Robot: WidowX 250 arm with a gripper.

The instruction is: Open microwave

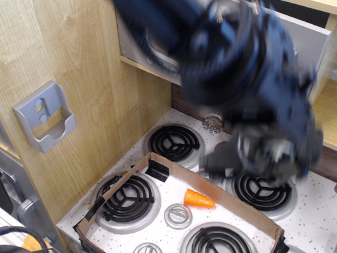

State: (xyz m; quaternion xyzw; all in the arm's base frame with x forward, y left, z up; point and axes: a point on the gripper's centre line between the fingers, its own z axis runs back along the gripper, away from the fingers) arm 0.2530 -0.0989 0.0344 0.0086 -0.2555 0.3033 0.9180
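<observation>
The grey microwave (pixel 305 37) sits in the wooden shelf at the top. Most of it is hidden behind my blurred dark arm. Only its left edge and the right part of its door show, and the door's right edge seems to stand out a little from the shelf. The window, buttons, clock and handle are hidden. My gripper (pixel 262 156) is a motion-blurred dark mass below the microwave, over the back right burner (pixel 262 191). Its fingers cannot be made out, and it looks clear of the door.
A toy stove top (pixel 318 218) with several black burners lies below. A cardboard frame (pixel 210 184) rings the front burners, with an orange carrot (pixel 199 199) inside it. A grey wall holder (pixel 45 115) hangs on the wooden panel at the left. Small utensils (pixel 213 125) hang at the backsplash.
</observation>
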